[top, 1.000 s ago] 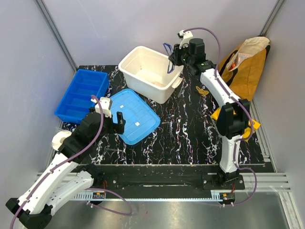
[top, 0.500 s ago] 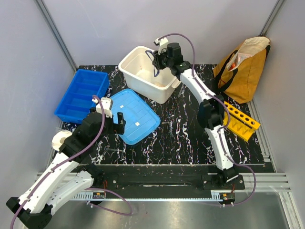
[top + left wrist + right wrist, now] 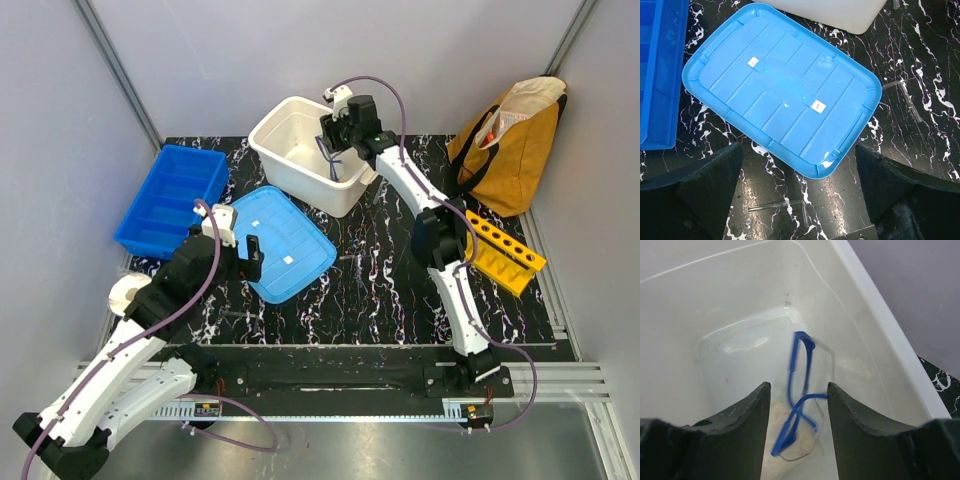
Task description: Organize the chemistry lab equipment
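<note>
The blue-rimmed safety glasses (image 3: 799, 347) hang blurred inside the white tub (image 3: 875, 315), between the spread fingers of my right gripper (image 3: 798, 385), which is open; one blue arm lies close to the right finger. Under them lies a pale soft wad (image 3: 771, 432). From the top view the right gripper (image 3: 336, 135) is over the tub (image 3: 275, 115). My left gripper (image 3: 797, 145) is open above the near corner of the blue lid (image 3: 780, 90). A bent thin tube (image 3: 785, 204) lies below it, another tube (image 3: 905, 95) to the right. The yellow-orange rack (image 3: 503, 250) lies at the right.
A blue divided tray (image 3: 170, 195) stands at the left of the mat, its edge (image 3: 657, 75) next to the lid. A mustard bag (image 3: 510, 140) leans at the back right. The tub's wall (image 3: 830, 12) is just beyond the lid.
The right arm swung left from the tub's right rim to over its inside. Its jaws widened and the glasses dropped lower into the tub. The left arm stayed still.
</note>
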`<control>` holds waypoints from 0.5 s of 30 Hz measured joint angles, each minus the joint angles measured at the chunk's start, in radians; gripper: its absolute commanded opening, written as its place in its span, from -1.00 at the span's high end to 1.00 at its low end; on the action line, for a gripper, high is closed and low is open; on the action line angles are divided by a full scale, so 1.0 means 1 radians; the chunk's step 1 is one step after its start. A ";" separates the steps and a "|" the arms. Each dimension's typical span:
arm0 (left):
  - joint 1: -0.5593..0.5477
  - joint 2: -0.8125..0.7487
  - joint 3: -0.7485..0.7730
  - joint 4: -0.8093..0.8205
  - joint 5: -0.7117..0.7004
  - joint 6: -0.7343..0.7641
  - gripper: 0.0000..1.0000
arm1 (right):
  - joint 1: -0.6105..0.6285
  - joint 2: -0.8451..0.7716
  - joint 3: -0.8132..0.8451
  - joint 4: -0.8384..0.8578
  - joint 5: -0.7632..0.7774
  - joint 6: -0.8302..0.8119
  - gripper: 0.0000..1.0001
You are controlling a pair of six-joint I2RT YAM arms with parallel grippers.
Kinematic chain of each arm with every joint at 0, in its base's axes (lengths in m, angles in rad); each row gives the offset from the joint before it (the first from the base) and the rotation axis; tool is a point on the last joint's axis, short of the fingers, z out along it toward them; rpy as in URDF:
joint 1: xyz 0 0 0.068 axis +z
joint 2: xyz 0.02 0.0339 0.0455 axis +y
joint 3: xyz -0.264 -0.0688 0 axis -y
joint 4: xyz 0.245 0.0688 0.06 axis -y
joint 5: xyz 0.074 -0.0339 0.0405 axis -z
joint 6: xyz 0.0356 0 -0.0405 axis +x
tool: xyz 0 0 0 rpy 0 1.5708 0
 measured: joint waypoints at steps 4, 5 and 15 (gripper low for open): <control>0.000 0.002 0.000 0.000 0.000 0.002 -0.95 | 0.000 -0.011 0.007 -0.025 0.009 -0.007 -0.09; 0.000 0.003 0.000 0.000 0.000 0.003 -0.95 | 0.000 -0.018 0.007 -0.043 0.013 -0.007 -0.09; 0.000 0.013 0.000 0.000 0.000 0.006 -0.95 | 0.000 -0.289 -0.091 -0.188 0.180 -0.005 -0.09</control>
